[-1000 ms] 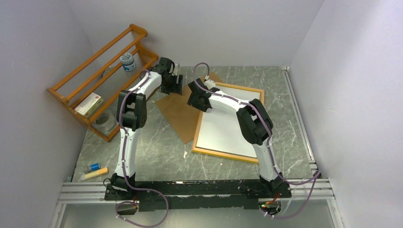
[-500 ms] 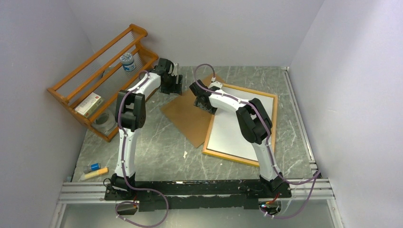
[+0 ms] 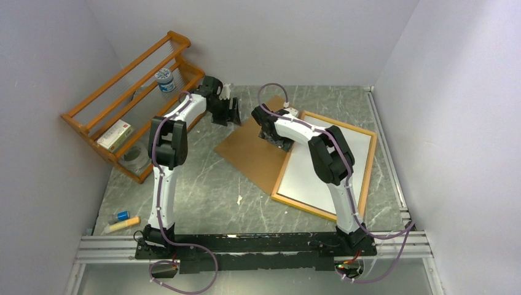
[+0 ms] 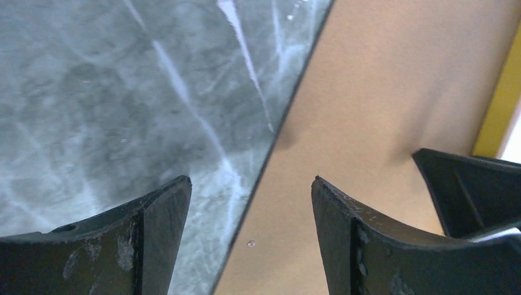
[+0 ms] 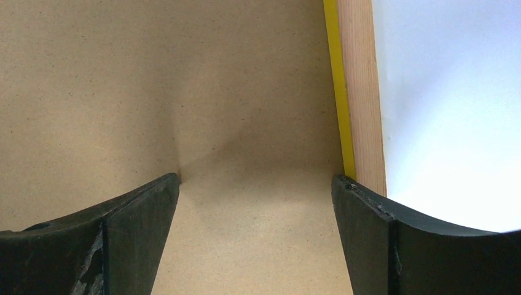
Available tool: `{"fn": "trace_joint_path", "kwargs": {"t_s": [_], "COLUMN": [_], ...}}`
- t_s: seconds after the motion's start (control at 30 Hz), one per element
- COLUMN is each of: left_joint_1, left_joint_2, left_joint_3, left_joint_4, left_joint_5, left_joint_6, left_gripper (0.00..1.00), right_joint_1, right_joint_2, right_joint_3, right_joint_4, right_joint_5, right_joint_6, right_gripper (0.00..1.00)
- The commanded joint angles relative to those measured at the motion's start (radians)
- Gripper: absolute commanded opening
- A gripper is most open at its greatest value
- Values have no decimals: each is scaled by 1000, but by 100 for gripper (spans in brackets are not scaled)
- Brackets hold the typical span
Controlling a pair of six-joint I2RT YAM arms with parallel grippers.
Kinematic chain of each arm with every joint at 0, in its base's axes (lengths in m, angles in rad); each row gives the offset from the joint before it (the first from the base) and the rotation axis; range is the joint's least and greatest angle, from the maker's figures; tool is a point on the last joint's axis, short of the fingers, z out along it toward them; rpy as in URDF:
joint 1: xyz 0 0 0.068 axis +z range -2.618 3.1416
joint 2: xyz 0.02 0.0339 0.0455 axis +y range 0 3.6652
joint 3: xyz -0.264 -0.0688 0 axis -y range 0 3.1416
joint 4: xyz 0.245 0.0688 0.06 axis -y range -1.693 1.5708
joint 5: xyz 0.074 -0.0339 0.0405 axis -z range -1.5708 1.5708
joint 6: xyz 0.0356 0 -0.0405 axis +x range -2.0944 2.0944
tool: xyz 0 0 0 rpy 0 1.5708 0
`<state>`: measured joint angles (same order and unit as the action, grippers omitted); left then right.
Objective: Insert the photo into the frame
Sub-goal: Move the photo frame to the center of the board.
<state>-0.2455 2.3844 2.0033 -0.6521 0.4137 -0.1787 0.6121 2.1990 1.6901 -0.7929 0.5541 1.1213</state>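
While the left gripper (image 4: 252,184) hangs with fingers apart and empty, astride the edge of the brown panel (image 4: 368,92), the right gripper (image 5: 255,178) is spread wide over that panel, holding nothing. Just past its right finger lies the frame (image 5: 359,92), the photo (image 5: 448,92) white side up inside it.

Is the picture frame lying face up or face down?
Face down: the frame shows its wood-orange back, yellow only along its outer edge, and a white sheet fills it.
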Motion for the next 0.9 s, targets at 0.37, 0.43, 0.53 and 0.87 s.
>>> {"fn": "trace_joint_path", "kwargs": {"t_s": [0.37, 0.43, 0.53, 0.87], "left_joint_1": [-15, -14, -14, -49], "left_joint_2": [23, 22, 14, -38], "left_joint_3": [-142, -158, -185, -231], "left_joint_4": [-40, -43, -33, -41], "left_joint_5": [153, 161, 172, -34], "left_joint_6": [-62, -64, -72, -65], "left_gripper": [76, 76, 75, 45], "right_joint_1": [-84, -91, -102, -147], "right_joint_2": [-61, -63, -86, -163], "right_joint_3": [-106, -121, -167, -303], "right_joint_4": [-57, -49, 12, 216], "right_joint_5": [-74, -91, -139, -333], "right_joint_6": [-26, -28, -60, -144], "right_gripper": [99, 99, 99, 98]}}
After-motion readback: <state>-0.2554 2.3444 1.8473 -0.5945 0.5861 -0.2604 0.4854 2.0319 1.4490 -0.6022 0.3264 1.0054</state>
